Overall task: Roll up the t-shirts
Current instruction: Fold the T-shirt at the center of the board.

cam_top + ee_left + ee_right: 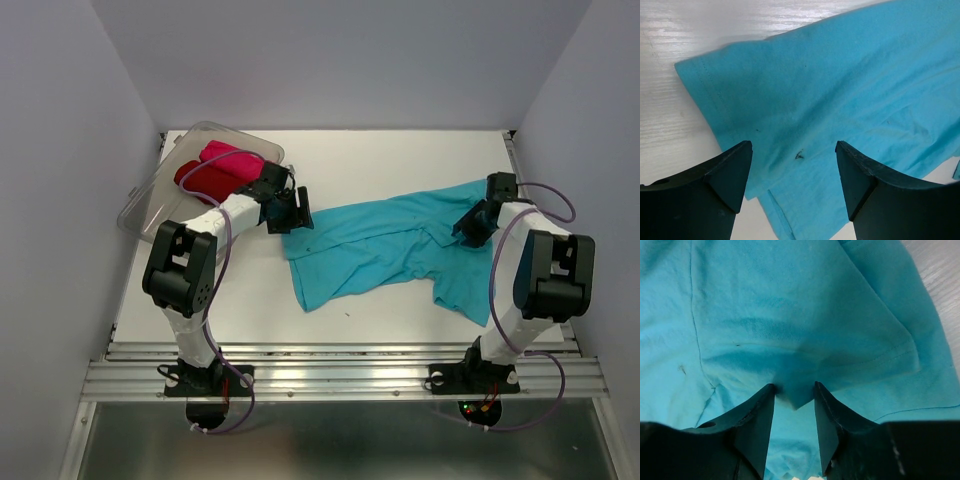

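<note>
A turquoise-blue t-shirt lies spread and rumpled across the middle of the white table. My left gripper hovers open over the shirt's left edge; in its wrist view the shirt fills the gap between the wide-apart fingers, which hold nothing. My right gripper is at the shirt's right side, near a sleeve. Its wrist view shows a bunched fold of the shirt pinched between the fingertips, with creases running out from it. A dark red t-shirt and a bright pink t-shirt lie rolled at the back left.
A clear plastic tub sits tilted at the table's back left corner, holding the red and pink shirts, just behind the left arm. Grey walls close in the table on three sides. A metal rail runs along the near edge.
</note>
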Robot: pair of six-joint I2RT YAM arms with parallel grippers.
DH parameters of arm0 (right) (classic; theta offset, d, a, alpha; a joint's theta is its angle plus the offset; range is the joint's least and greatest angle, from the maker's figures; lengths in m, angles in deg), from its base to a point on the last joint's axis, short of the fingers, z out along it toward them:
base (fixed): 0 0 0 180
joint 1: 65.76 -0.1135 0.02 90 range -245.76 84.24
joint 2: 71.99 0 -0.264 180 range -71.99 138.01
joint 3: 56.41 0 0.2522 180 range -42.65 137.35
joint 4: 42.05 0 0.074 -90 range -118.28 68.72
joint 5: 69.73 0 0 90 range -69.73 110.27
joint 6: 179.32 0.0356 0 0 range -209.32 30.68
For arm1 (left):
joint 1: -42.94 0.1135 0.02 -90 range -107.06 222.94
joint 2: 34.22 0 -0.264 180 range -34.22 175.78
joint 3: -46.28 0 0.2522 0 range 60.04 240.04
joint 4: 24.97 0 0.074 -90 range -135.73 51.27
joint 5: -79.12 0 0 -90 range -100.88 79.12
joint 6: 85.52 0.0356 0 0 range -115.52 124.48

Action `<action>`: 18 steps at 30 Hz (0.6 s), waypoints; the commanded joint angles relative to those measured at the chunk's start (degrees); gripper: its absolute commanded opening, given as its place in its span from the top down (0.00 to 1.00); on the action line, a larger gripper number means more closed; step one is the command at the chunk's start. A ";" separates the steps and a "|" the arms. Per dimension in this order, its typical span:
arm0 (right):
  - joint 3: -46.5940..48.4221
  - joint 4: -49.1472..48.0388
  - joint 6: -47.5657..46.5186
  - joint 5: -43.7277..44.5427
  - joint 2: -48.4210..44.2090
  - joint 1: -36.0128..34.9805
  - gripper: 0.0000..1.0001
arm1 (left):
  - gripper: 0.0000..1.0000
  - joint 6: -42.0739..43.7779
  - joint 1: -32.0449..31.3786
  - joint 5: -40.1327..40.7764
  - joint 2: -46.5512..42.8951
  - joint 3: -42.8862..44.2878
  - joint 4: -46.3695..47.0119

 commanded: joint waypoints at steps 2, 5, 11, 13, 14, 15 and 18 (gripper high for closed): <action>-0.10 -2.47 0.43 -1.06 0.29 0.37 0.75 | 0.21 0.87 -0.20 -0.60 -3.37 -0.91 1.07; -0.37 -2.39 -0.35 0.09 -1.91 0.37 0.93 | 0.21 0.96 -0.20 -0.51 -3.46 -0.82 0.99; -0.36 0.33 -2.02 0.27 -5.68 0.37 0.99 | 0.22 0.87 -0.20 -0.51 -3.64 -0.65 0.90; -0.81 1.04 -2.64 -0.08 -6.66 0.37 0.99 | 0.21 0.96 -0.20 -0.51 -3.73 -0.56 0.90; -0.98 1.56 -2.90 -0.08 -7.10 0.37 0.99 | 0.22 0.96 -0.20 -0.43 -3.73 -0.56 0.90; -1.16 2.53 -3.17 0.26 -7.97 0.37 0.99 | 0.22 0.96 -0.20 -0.43 -3.90 -0.65 0.90; -1.42 4.20 -4.05 0.35 -9.29 0.37 0.99 | 0.21 0.96 -0.20 -0.43 -3.99 -0.65 0.90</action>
